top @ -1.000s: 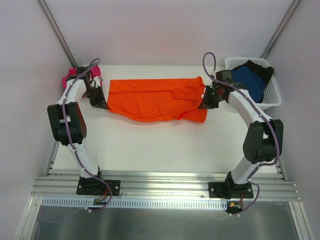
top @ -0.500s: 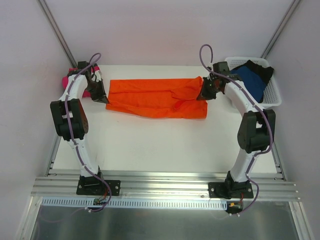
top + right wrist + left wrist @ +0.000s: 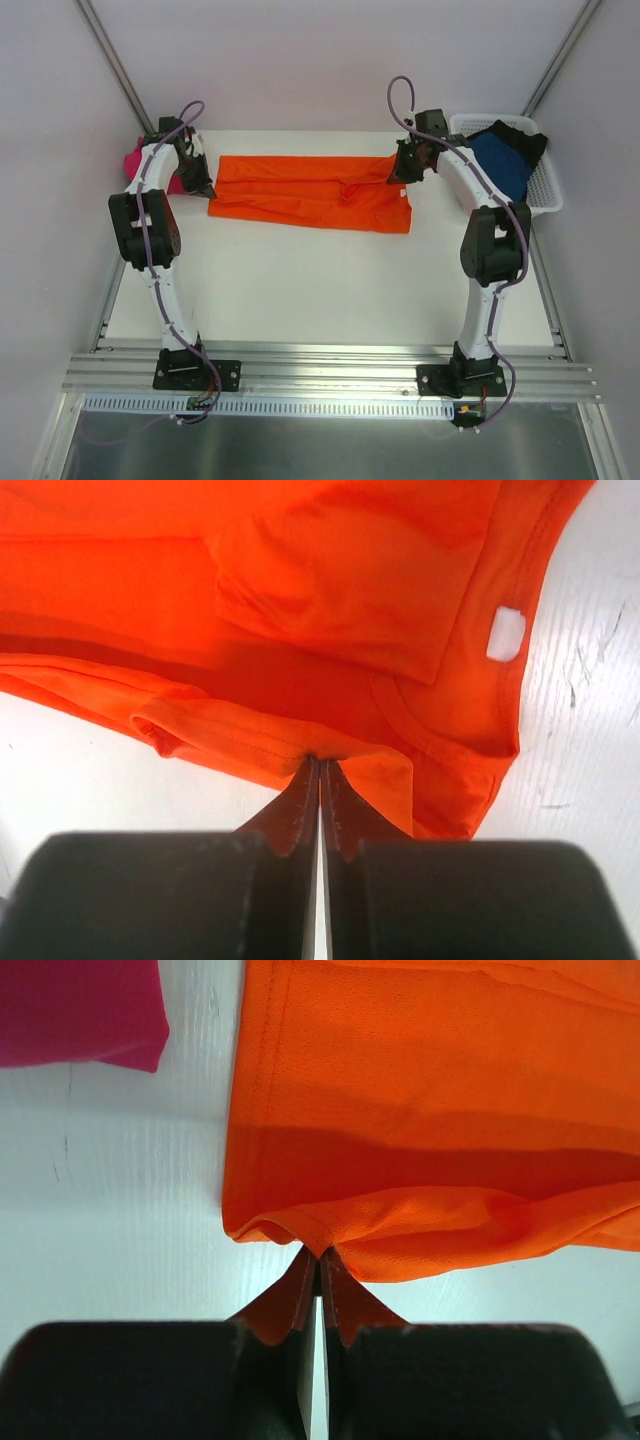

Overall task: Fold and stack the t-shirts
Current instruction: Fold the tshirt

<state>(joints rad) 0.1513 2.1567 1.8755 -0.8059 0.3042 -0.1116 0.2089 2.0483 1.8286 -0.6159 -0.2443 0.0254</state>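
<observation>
Across the far part of the tabletop: orange t-shirt, doubled lengthwise into a long flat band, collar end to the right. White neck label, text not readable. Left jaws clenched on the near fold at the hem end; right jaws clenched on the near fold beside the collar. Magenta-pink t-shirt at the far left corner. Dark blue t-shirt and black t-shirt heaped in a white mesh basket, far right.
</observation>
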